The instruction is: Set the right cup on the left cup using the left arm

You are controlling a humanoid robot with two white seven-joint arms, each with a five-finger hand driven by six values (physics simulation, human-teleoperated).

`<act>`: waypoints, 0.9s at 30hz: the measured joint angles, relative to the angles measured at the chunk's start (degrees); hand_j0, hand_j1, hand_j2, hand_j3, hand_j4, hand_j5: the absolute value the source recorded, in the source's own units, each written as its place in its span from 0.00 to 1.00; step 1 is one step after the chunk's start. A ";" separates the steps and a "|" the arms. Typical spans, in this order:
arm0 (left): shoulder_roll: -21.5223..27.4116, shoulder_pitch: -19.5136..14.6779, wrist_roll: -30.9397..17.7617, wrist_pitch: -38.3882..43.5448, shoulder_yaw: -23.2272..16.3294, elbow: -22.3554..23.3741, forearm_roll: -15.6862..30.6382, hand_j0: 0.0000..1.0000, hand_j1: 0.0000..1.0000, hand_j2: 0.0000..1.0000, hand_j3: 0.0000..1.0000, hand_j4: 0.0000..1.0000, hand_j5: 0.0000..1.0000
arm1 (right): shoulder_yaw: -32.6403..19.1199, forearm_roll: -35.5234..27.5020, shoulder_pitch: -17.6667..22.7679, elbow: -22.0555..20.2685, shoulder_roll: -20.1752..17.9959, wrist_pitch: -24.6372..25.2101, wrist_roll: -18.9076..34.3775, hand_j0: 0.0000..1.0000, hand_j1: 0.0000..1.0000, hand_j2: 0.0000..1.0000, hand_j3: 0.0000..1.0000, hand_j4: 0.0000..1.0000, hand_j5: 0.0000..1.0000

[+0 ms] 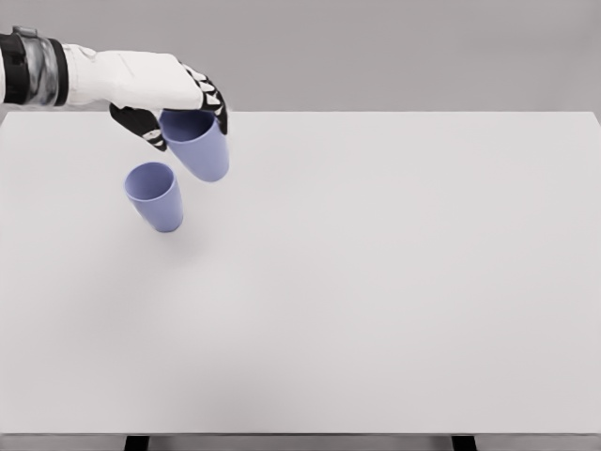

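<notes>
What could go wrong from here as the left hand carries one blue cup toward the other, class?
1. The left hand grips the held blue cup only at its rim, so it might slip or swing.
2. The held cup sits up and right of the standing blue cup; lowering it off-centre could knock that cup over.
3. The fingers reach below the rim and may bump the standing cup.

My left arm [56,73] is a smooth white shell, broken near the picture's edge by a black band and a mottled grey metallic cuff. My left robot hand [169,103] has a white glossy back, while its fingers [150,129] look black with small white marks, perhaps joint plates.
</notes>
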 measured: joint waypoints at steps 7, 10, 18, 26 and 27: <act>2.69 -0.79 -0.01 -0.05 -0.14 0.21 -0.06 0.65 0.65 0.65 0.65 0.65 0.65 | 0.00 -0.01 0.00 0.00 0.00 0.00 0.00 1.00 1.00 1.00 1.00 1.00 1.00; 3.83 -1.40 0.00 -0.09 -0.16 0.23 -0.08 0.65 0.65 0.65 0.65 0.65 0.65 | 0.00 0.00 0.00 0.00 0.00 0.00 0.00 1.00 1.00 1.00 1.00 1.00 1.00; 6.66 -1.58 -0.01 -0.14 -0.25 0.23 -0.08 0.65 0.65 0.65 0.65 0.65 0.65 | 0.00 0.00 0.00 0.00 0.00 0.00 0.00 1.00 1.00 1.00 1.00 1.00 1.00; 7.76 -1.23 -0.01 -0.20 -1.03 0.23 -0.08 0.65 0.65 0.65 0.65 0.65 0.65 | 0.00 0.00 0.00 0.00 0.00 -0.01 0.00 1.00 1.00 1.00 1.00 1.00 1.00; 7.94 -1.23 -0.01 -0.18 -1.17 0.26 -0.11 0.65 0.65 0.65 0.65 0.65 0.65 | 0.00 0.00 0.00 0.00 0.00 -0.01 0.00 1.00 1.00 1.00 1.00 1.00 1.00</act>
